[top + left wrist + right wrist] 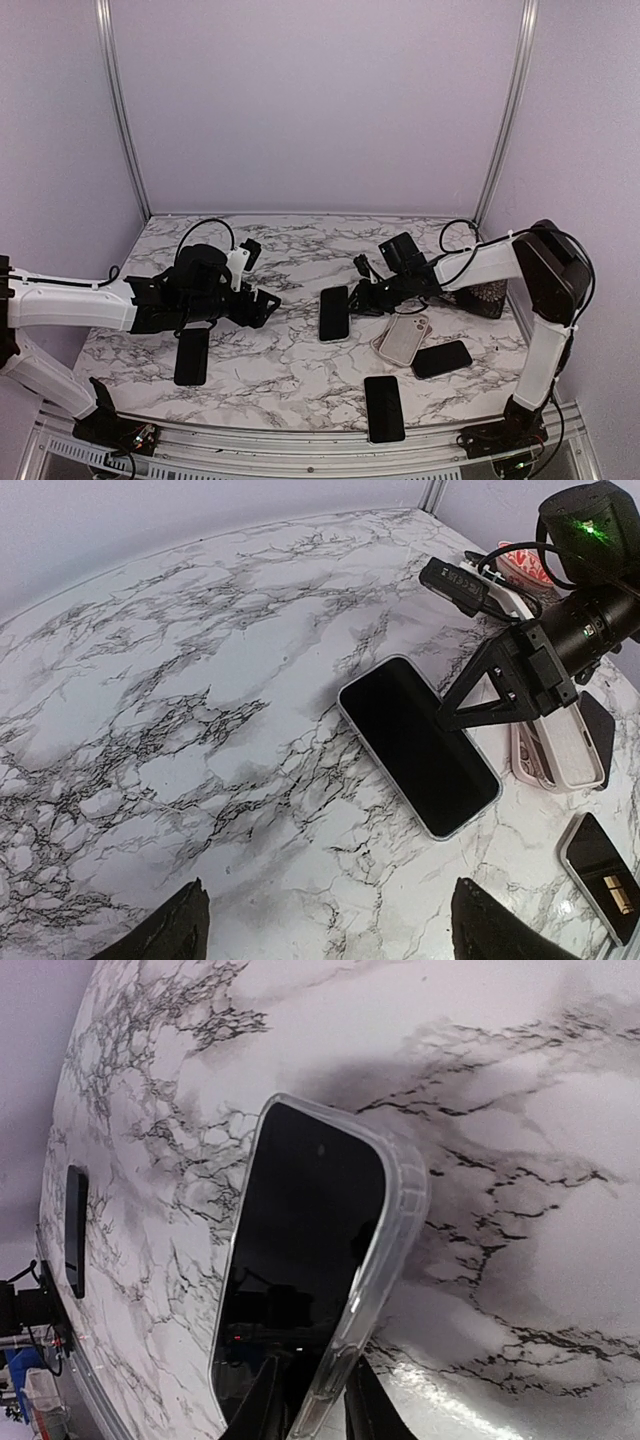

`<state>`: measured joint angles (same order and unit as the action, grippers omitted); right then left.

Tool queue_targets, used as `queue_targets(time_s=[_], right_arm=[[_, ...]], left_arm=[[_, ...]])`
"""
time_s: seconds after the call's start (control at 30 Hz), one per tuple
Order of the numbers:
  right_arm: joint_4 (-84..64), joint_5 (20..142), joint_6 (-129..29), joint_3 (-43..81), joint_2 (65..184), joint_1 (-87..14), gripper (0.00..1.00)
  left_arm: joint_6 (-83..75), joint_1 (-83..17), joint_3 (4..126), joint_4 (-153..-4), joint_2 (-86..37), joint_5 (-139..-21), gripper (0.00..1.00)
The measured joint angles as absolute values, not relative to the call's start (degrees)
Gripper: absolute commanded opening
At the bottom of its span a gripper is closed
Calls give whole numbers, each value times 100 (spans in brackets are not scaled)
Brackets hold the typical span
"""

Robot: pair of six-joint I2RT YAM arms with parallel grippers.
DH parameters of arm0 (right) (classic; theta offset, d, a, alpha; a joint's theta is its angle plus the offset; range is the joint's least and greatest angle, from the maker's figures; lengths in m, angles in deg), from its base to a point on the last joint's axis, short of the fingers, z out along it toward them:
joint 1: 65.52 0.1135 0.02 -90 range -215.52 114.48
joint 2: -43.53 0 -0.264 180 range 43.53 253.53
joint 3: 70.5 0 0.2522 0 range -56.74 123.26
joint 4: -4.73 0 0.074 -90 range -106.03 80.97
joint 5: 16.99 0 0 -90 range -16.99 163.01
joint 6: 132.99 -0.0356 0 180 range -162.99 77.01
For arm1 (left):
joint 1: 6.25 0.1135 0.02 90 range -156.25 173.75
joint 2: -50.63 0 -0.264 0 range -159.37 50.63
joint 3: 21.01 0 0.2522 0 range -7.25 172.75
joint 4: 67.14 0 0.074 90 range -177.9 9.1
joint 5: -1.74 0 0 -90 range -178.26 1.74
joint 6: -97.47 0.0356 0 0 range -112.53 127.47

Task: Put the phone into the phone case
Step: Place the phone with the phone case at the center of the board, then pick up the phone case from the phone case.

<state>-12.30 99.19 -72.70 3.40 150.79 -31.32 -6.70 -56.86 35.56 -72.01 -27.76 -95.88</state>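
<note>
A black phone (334, 313) lies screen up on the marble table, seated inside a clear phone case (395, 1220) whose rim wraps its edge. In the right wrist view my right gripper (315, 1410) straddles the case's long edge, one finger over the screen and one outside the rim, pinched close on it. The same phone (418, 745) shows in the left wrist view with the right gripper's black fingers (490, 695) at its right side. My left gripper (335, 935) hovers open a little to the left of the phone, nothing between its fingers.
A pale pink case (402, 339) lies beside the phone on the right. Other dark phones lie at the left (191, 356), near the front edge (384, 408) and at the right (441, 358). A red-patterned object (485, 295) sits behind the right arm.
</note>
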Motion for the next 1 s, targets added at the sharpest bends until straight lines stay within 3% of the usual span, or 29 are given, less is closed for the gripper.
queue_targets(time_s=[0.17,0.33,0.43,0.5,0.53,0.6,1.0], right_arm=[[-1450,9423,-7135,334,15095,-3143,21],[-1606,9117,-7056,334,15092,-3147,22],[-1682,8935,-7023,334,15062,-3136,25],[-1774,8754,-6962,336,14988,-3097,37],[-1868,8629,-6910,347,14918,-3084,51],[-2093,8341,-6827,436,14786,-3034,95],[-3300,5681,-6020,1262,13801,-2437,99]], left_arm=[[-673,-5686,3577,-7276,-2785,-9614,85],[-817,-5686,3656,-7490,-2833,-9861,98],[-1049,-5686,3757,-7737,-2892,-10222,99],[-1234,-5679,3842,-7999,-2949,-10513,99],[-1339,-5677,3881,-8152,-2973,-10650,99],[-1571,-5651,3940,-8491,-3010,-10897,99],[-3112,-5338,3473,-10277,-2665,-11424,99]])
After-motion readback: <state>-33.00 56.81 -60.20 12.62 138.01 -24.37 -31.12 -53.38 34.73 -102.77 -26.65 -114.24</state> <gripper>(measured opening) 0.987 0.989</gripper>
